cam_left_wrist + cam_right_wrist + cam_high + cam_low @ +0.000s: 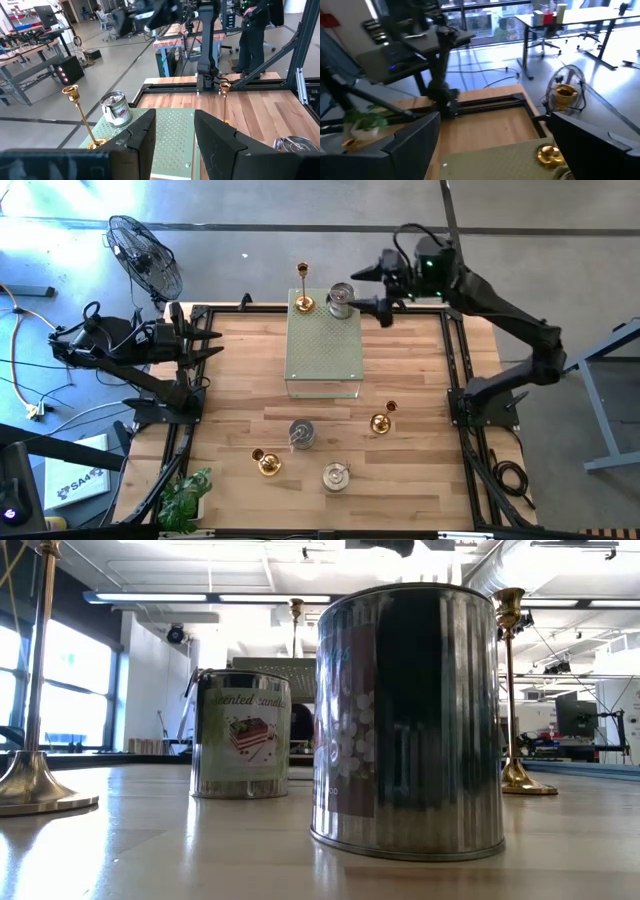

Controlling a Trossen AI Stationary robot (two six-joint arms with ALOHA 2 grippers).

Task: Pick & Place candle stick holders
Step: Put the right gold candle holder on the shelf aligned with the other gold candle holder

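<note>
A gold holder (303, 300) and a silver tin-shaped holder (340, 300) stand on the far end of the pale green perforated box (323, 345). Two more silver holders (301, 434) (335, 476) and two more gold ones (266, 462) (380, 422) stand on the table's near half. My right gripper (357, 288) is open and empty, just right of the silver holder on the box. Its wrist view shows the gold holder's base (550, 155). My left gripper (217, 343) is open and empty at the table's left edge, pointing at the box (172, 135).
A black fan (145, 255) stands beyond the far left corner. A small green plant (185, 495) sits at the near left corner. Black frame rails (455, 360) run along the table's sides. A person (257, 30) stands in the room beyond the table.
</note>
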